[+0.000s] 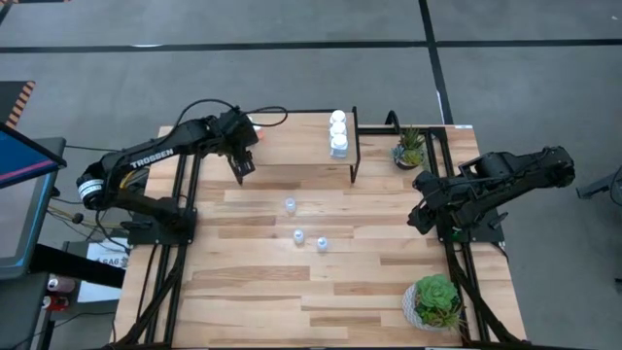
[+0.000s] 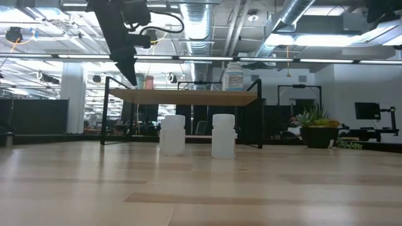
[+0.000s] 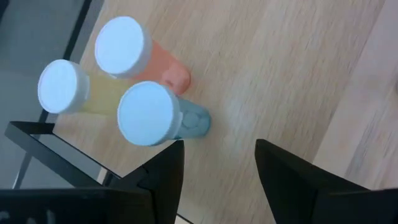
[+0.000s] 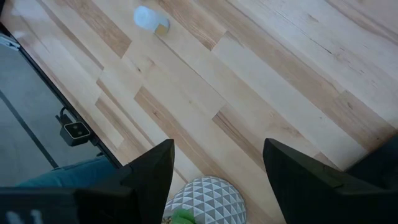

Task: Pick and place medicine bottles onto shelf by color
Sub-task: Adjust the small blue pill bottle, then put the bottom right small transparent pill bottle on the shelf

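Three small white-capped bottles, orange (image 3: 169, 73), yellow (image 3: 102, 94) and blue (image 3: 191, 121), stand close together on their bases at the left end of the shelf (image 1: 301, 146). My left gripper (image 3: 217, 168) hovers open just beside the blue one with nothing between its fingers; the high view shows my left gripper (image 1: 243, 167) over the shelf's left part. White bottles (image 1: 337, 133) stand in a row at the shelf's right end. Three small pale bottles (image 1: 298, 236) stand on the table. My right gripper (image 1: 420, 219) waits open at the table's right side.
A potted plant (image 1: 435, 301) stands at the near right, nearer the near edge than my right gripper (image 4: 214, 168); another plant (image 1: 410, 148) stands to the right of the shelf. The shelf's black legs (image 2: 104, 112) rise from the table. Bare wood lies between shelf and near edge.
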Action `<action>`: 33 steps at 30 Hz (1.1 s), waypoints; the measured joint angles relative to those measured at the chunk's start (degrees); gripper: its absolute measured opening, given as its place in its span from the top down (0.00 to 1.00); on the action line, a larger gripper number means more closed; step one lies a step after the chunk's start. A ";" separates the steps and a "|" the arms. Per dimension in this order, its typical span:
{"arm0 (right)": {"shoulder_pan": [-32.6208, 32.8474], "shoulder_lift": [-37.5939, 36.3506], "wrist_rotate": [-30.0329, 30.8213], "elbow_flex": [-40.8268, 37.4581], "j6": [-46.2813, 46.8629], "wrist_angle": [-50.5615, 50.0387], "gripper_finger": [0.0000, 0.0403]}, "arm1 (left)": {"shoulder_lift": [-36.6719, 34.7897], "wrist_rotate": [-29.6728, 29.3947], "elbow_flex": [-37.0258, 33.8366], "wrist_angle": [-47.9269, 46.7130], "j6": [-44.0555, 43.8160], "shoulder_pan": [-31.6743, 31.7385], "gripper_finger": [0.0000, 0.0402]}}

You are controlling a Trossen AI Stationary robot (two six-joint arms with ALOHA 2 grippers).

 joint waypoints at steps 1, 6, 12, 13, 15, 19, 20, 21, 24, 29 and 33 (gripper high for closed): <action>0.02 0.00 0.00 -0.01 -0.01 0.00 0.33 | 0.00 0.01 0.00 -0.08 -0.02 0.00 0.54; 0.02 0.00 -0.02 0.01 -0.01 0.00 0.33 | -0.02 1.54 0.04 -3.74 -2.43 -0.09 0.54; 0.02 0.00 -0.02 0.01 -0.01 0.00 0.33 | -1.04 7.69 3.95 -7.88 -7.73 -3.05 0.56; 0.00 0.00 -0.02 0.01 0.01 0.00 0.33 | -1.55 8.16 5.13 -8.38 -8.60 -4.15 0.57; 0.01 0.02 -0.02 0.00 -0.01 0.00 0.33 | -2.60 8.38 7.42 -10.34 -10.74 -6.67 0.59; 0.00 0.02 0.16 0.01 -2.14 0.30 0.33 | -5.47 8.57 9.64 -15.67 -17.28 -13.03 0.64; 0.02 0.20 0.20 0.01 -4.08 0.76 0.33 | -6.30 8.56 9.63 -16.52 -19.13 -14.84 0.65; 0.01 0.68 0.23 0.01 -6.29 1.62 0.33 | -6.99 8.55 9.62 -17.03 -21.09 -16.71 0.66; 0.02 2.55 0.31 0.01 -12.66 6.14 0.33 | -8.25 8.55 9.62 -17.00 -27.52 -22.70 0.67; -0.15 8.79 2.59 0.05 -26.47 15.88 0.33 | -8.39 7.05 9.57 -16.88 -35.84 -32.23 0.66; -1.77 14.65 4.48 0.05 -33.02 21.40 0.33 | -8.16 5.94 9.55 -16.69 -39.56 -38.26 0.63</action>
